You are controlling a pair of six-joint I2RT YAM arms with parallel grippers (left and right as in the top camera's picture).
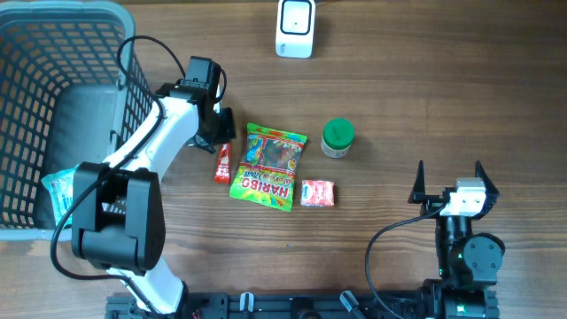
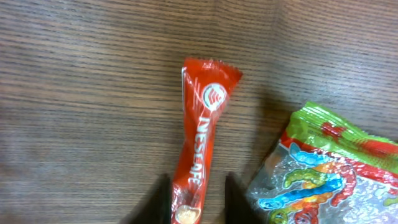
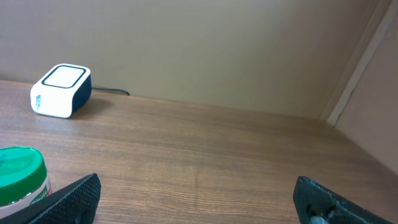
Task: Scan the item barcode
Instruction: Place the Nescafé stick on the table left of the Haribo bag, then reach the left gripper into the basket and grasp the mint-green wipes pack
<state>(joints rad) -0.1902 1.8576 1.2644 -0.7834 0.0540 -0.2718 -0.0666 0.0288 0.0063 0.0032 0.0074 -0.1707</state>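
Left gripper [image 1: 221, 140] over upper end of red stick packet [image 1: 222, 165]; gummy bag [image 1: 268, 167] just beside; green-lidded jar [image 1: 337, 137], small pink packet [image 1: 318, 193] to right; white scanner [image 1: 295, 28] at top; basket [image 1: 62, 40] left; right gripper [image 1: 450, 177] spread wide.

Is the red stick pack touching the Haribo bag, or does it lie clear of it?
Apart. The left wrist view shows a strip of bare table between the red stick pack and the Haribo bag along the whole visible length.
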